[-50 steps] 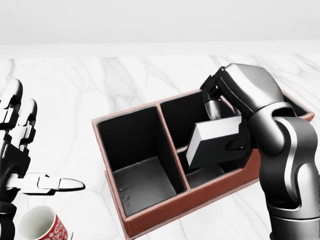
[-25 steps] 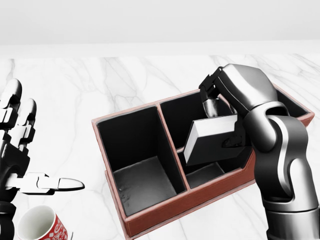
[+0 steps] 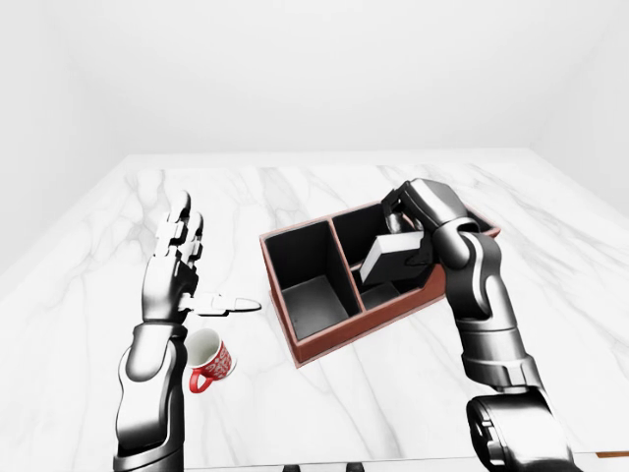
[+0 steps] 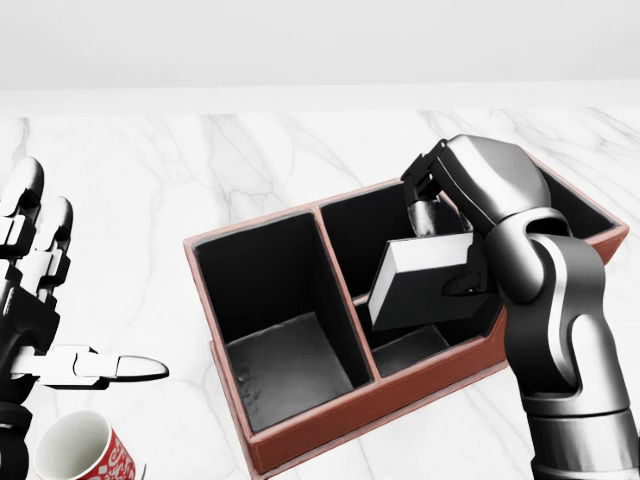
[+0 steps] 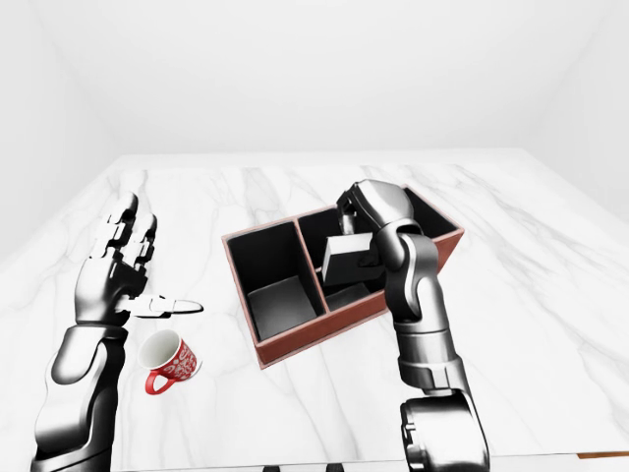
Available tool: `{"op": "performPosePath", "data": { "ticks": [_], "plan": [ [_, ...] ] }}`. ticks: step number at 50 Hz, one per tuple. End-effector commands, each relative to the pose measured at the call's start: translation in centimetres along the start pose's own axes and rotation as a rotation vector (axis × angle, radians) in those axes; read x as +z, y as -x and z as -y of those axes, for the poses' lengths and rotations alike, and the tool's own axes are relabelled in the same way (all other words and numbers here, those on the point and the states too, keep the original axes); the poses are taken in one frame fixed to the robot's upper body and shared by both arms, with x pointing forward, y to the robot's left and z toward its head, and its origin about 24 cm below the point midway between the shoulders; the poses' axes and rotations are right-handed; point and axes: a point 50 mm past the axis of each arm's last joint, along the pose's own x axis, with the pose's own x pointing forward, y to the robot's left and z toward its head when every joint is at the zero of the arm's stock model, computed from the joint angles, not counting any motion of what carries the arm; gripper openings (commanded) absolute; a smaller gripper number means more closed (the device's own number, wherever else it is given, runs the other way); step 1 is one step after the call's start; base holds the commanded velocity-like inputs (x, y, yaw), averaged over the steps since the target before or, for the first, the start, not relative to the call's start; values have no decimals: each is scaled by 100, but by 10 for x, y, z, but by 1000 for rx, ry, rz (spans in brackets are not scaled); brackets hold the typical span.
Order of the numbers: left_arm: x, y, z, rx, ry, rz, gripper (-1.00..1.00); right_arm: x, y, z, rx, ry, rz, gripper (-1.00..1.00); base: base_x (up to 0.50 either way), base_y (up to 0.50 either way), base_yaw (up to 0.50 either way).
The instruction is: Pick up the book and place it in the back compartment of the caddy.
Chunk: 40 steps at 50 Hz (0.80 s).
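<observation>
Your right hand (image 4: 440, 245) is clenched on the book (image 4: 425, 280), fingers wrapped over its upper edge so it hangs tilted, pale page side turned toward the head view's left. That tilt suits sliding it down edge-first, but the book is not released: it sits over the caddy's (image 4: 360, 410) middle section, just right of the divider that closes off the large empty compartment on the left. The back compartment appears to be the rear one of the middle section, partly hidden behind the book and your hand, so I cannot tell how much room it offers. Walls crowd the book on both sides; lift clear of the divider before shifting straight back into the middle section's rear compartment. Your left hand (image 4: 40, 300) is released, fingers spread, hovering near the surface's left edge, above the red mug (image 4: 85, 450) and well apart from the caddy.
</observation>
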Motion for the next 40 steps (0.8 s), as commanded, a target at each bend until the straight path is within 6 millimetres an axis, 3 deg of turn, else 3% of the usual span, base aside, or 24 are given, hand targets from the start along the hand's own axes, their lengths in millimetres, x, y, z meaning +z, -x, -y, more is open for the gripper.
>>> {"op": "performPosePath", "data": {
  "ticks": [1,40],
  "plan": [
    [0,0,0,0,0,0,98,-4,-3,3,-34,5,-17,-100,0,0,0],
    [-1,0,1,-2,0,-2,98,-17,-11,-11,-17,-1,-69,-100,0,0,0]
  ]
}}
